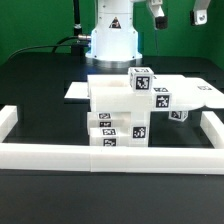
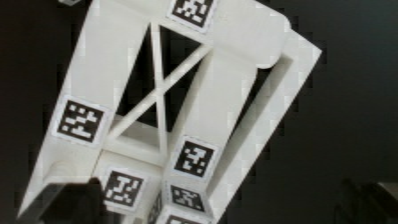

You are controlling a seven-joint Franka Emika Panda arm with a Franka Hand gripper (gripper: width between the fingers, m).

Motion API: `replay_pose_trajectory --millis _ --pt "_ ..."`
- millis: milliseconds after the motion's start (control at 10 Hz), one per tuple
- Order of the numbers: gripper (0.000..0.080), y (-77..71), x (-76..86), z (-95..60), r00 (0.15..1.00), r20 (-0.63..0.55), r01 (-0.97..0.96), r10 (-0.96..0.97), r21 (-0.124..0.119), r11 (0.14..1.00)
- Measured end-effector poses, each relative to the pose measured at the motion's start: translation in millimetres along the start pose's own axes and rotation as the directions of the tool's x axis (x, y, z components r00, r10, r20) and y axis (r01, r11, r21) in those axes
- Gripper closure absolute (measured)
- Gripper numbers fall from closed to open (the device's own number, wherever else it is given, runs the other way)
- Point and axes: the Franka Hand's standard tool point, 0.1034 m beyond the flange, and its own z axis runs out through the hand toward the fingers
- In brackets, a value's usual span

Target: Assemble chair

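The chair parts [image 1: 125, 110] are white blocks and bars with black-and-white tags, stacked together in the middle of the table just behind the front rail. One tagged block [image 1: 141, 79] sits on top of the stack. My gripper [image 1: 176, 14] hangs high above and behind the stack, toward the exterior view's right, open and empty. In the wrist view a white frame piece with crossed braces [image 2: 169, 80] and several tags lies far below; my dark fingertips [image 2: 57, 204] show only at the picture's edge, wide apart, with nothing between them.
A long low white border rail [image 1: 110, 155] runs along the front and up both sides [image 1: 8, 122]. A flat white plate sticks out to the left of the stack. The robot base [image 1: 112, 40] stands at the back. The tabletop is black.
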Motion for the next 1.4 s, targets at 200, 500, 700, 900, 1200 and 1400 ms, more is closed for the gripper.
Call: replay_pose_trajectory --millis 200,500,700,900,1200,1400 --pt "0.0151 18.4 -22.3 7.2 0.986 0.0 0.168 -0.168 -0.005 0.986" --pt "0.0151 12.6 -59.1 8.1 0.903 -0.089 0.416 -0.421 -0.064 0.907" --pt "0.0151 14.6 -58.9 9.4 0.806 -0.079 0.581 -0.587 -0.082 0.81" --pt "0.0151 17.0 -60.8 12.0 0.79 -0.072 0.603 -0.609 -0.087 0.793" --pt "0.0151 58.2 -82.3 45.9 0.822 0.021 0.566 -0.568 -0.128 0.814" --pt "0.0151 66.2 -102.7 71.5 0.835 -0.013 0.545 -0.55 -0.124 0.829"
